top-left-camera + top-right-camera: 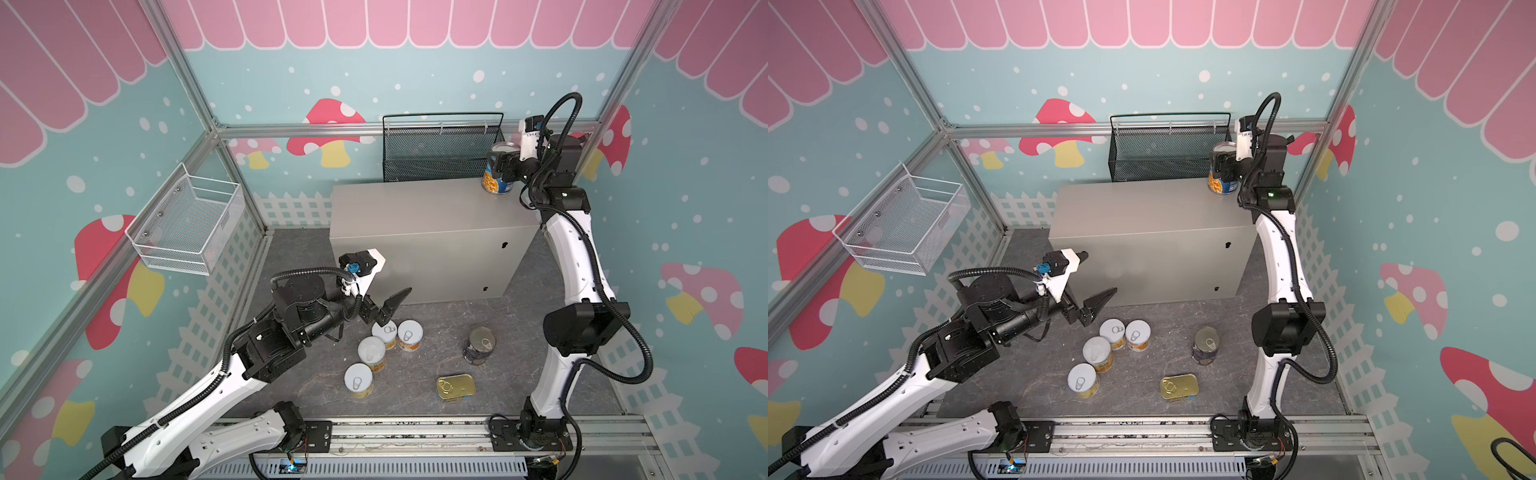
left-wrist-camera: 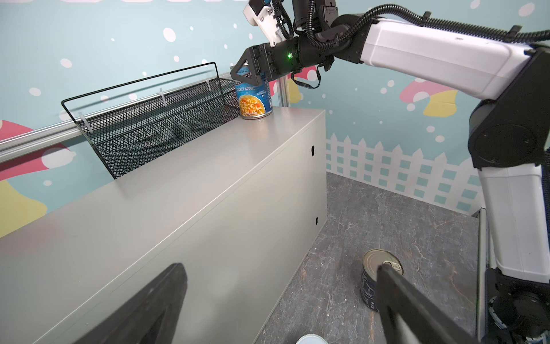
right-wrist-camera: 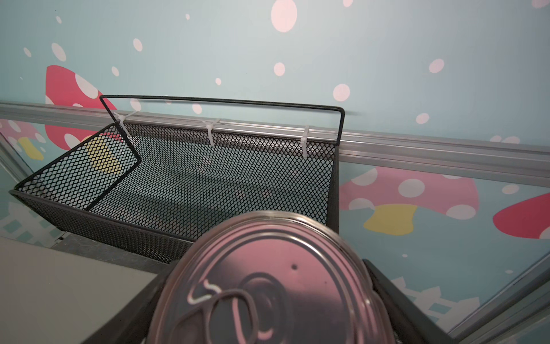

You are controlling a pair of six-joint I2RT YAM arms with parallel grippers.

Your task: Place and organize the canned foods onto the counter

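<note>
A blue-labelled noodle-soup can (image 1: 496, 179) (image 2: 253, 101) stands on the far right corner of the beige-grey counter (image 1: 415, 216). My right gripper (image 1: 501, 161) (image 2: 249, 74) is shut on the can's upper part, and its pull-tab lid (image 3: 268, 283) fills the right wrist view. My left gripper (image 1: 392, 309) (image 2: 279, 268) hangs open and empty by the counter's front, high above several small yellow-labelled cans (image 1: 384, 332) on the dark floor. A dark-labelled can (image 1: 480, 345) (image 2: 372, 280) and a flat gold-topped tin (image 1: 456, 387) also sit on the floor.
A black mesh basket (image 1: 440, 153) hangs on the back rail just behind the counter, close to the held can. A white wire basket (image 1: 187, 224) is fixed to the left wall. Both arm bases sit on the front rail (image 1: 415, 432).
</note>
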